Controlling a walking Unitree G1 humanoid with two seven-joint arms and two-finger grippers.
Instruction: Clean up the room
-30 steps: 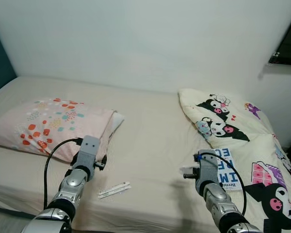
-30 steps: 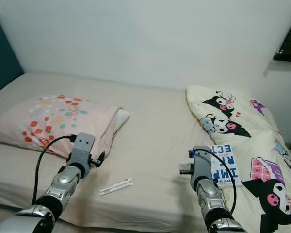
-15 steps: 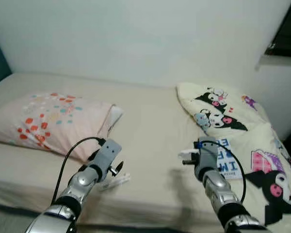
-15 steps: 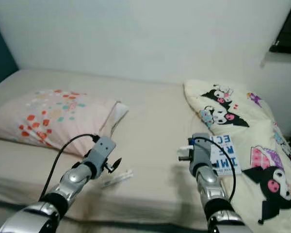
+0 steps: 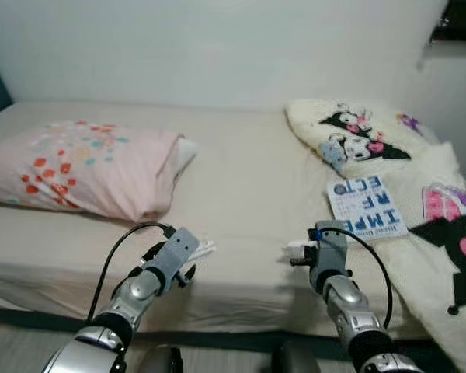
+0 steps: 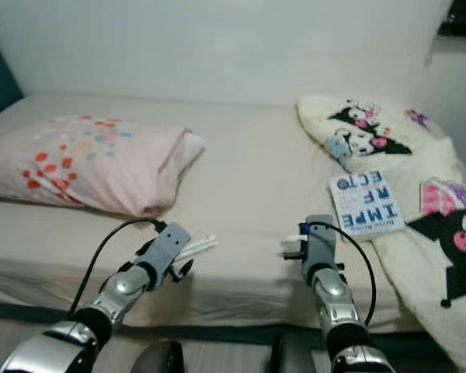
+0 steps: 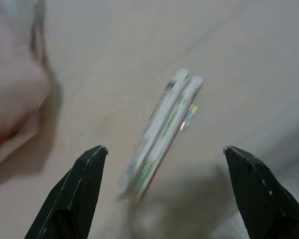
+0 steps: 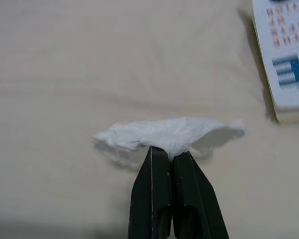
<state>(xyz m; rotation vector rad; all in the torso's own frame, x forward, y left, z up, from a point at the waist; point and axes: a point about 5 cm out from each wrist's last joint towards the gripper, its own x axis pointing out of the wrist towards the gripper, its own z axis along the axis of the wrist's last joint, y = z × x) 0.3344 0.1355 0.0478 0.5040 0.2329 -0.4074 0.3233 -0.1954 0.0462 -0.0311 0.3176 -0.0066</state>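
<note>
- Beige bed (image 5: pixel 248 194) fronts a pale wall; the camera has tilted down since a second ago, and the wrapper now sits higher in view.
- Left gripper (image 7: pixel 164 164) has advanced over the wrapper (image 7: pixel 162 132), fingers spread wide on either side, not yet touching; pickup looks imminent.
- Wrapper: thin, flat, white strip with printed marks, lying near the bed's front edge.
- Right gripper (image 8: pixel 170 157) is pinched tight on a crumpled white tissue (image 8: pixel 164 134).
- Farther: book (image 5: pixel 366 207), pillow (image 5: pixel 78 167), cartoon blanket (image 5: pixel 419 179).

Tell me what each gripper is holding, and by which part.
Right gripper pinches a crumpled white tissue at its lower middle edge. Left gripper holds nothing.
</note>
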